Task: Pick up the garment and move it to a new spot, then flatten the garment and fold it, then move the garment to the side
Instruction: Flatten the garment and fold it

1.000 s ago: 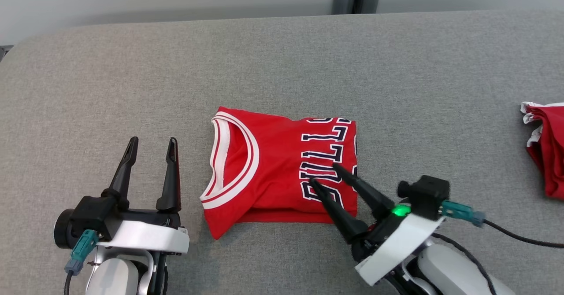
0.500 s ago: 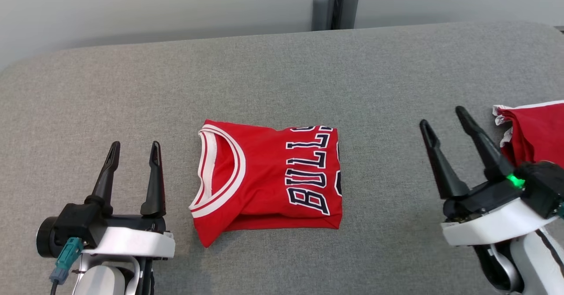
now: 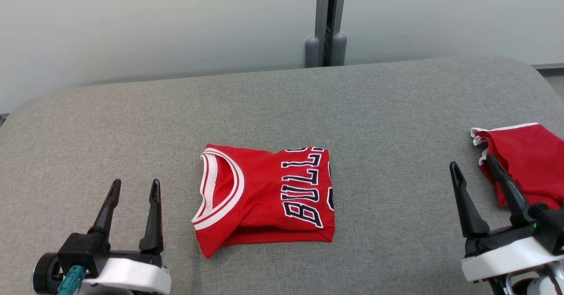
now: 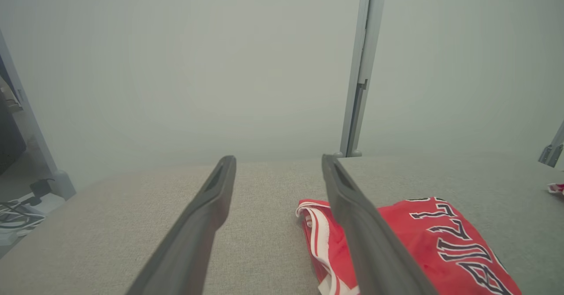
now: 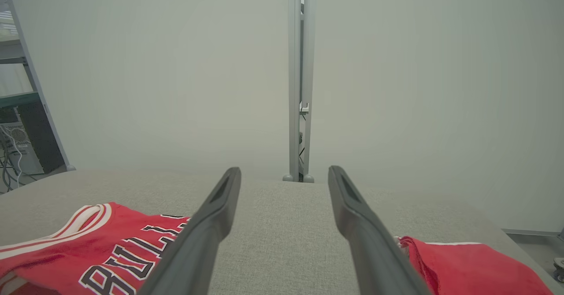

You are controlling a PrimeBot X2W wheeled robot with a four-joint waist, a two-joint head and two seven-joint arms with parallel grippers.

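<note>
The garment (image 3: 264,198) is a red jersey with white collar trim and dark lettering, lying folded into a flat rectangle in the middle of the grey table (image 3: 282,101). It also appears at the lower right of the left wrist view, garment (image 4: 440,246), and at the lower left of the right wrist view, garment (image 5: 88,246). My left gripper (image 3: 135,188) stands open at the lower left, clear of the jersey, nothing between its fingers. At the lower right my right gripper (image 3: 473,164) is open and empty too.
A second red piece of clothing (image 3: 524,160) with white trim lies bunched at the table's right edge, just beyond my right gripper; it is also at the lower right of the right wrist view (image 5: 471,268). A grey post (image 3: 327,22) stands behind the table against a pale wall.
My right gripper has left the folded jersey's lettered end and swung to the right, beside the other red clothing. The head camera has tilted up, showing more wall. The jersey lies as before.
</note>
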